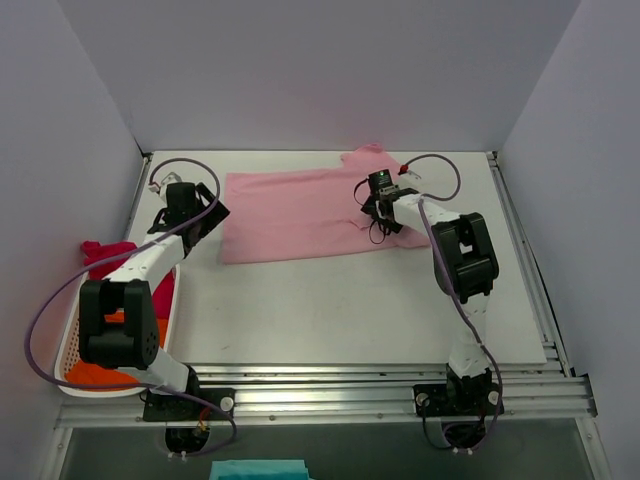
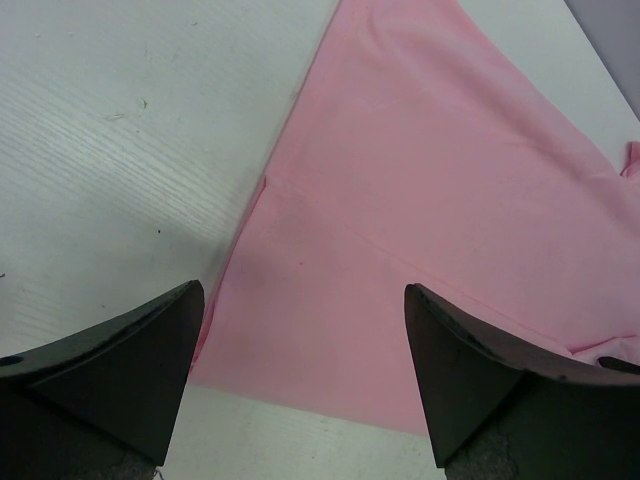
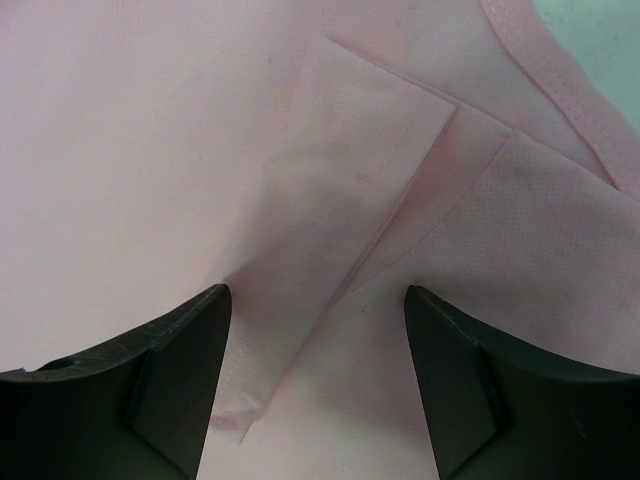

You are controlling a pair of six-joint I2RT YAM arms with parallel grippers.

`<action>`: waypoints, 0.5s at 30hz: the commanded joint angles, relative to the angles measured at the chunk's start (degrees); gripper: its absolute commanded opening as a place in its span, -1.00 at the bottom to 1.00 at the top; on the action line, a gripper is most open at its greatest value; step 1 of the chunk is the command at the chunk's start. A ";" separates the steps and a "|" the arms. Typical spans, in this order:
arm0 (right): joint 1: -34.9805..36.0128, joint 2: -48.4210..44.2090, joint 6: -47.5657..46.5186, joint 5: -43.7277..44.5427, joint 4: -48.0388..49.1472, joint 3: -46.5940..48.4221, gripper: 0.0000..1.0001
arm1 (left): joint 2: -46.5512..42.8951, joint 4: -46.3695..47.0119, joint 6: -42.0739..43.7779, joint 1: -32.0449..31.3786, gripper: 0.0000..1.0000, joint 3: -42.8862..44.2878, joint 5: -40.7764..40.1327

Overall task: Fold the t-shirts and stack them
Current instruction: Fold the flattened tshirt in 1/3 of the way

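While the pink t-shirt lies seemingly half-folded beneath my left fingers and right fingers, the left spread wide, the right part open, both empty, the magenta-red t-shirt and orange t-shirt wait in the basket behind the left fingers, nothing stacked.

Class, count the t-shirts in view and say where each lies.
3. The light pink t-shirt lies spread on the table; the magenta-red t-shirt and the orange t-shirt sit in the white basket at left. More may be hidden under the arm there.
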 commanded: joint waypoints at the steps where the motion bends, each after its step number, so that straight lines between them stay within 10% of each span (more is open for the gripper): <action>1: -0.37 0.75 -0.66 -0.99 -2.04 2.35 0.32 | 0.38 2.70 0.77 0.21 0.80 0.56 0.15; 15: -0.99 0.22 -1.01 -1.96 -3.27 5.34 0.31 | 0.02 2.44 1.12 0.21 0.79 0.39 -0.64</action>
